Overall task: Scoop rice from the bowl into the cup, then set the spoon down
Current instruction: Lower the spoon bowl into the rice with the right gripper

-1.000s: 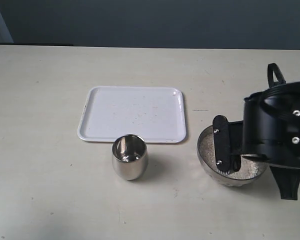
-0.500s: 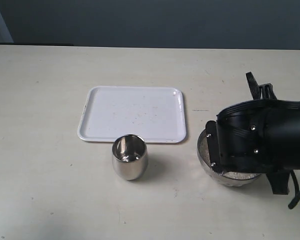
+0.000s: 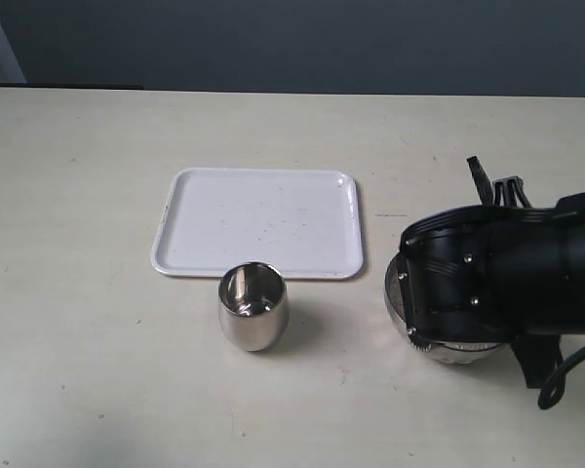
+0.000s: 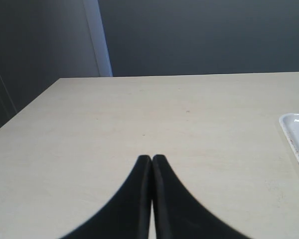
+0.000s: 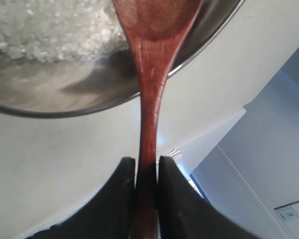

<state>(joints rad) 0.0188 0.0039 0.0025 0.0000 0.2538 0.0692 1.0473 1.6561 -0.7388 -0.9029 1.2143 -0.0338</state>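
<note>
— Spoon (image 5: 152, 74) question: is the right gripper (image 5: 146, 164) actually gripping it?
— yep, both fingers are clamped on the handle. Past them the oval head reaches into the bowl (image 5: 209, 30), right next to the rice (image 5: 50, 30). On the outside cam the arm covers most of that bowl.
— and the cup (image 3: 253, 306)?
— upright on the table (image 3: 78, 341), well apart from the bowl, just in front of the white tray (image 3: 258, 219). Left gripper (image 4: 151, 160) has its jaws pressed flat together, out over the table well away from the tray.
</note>
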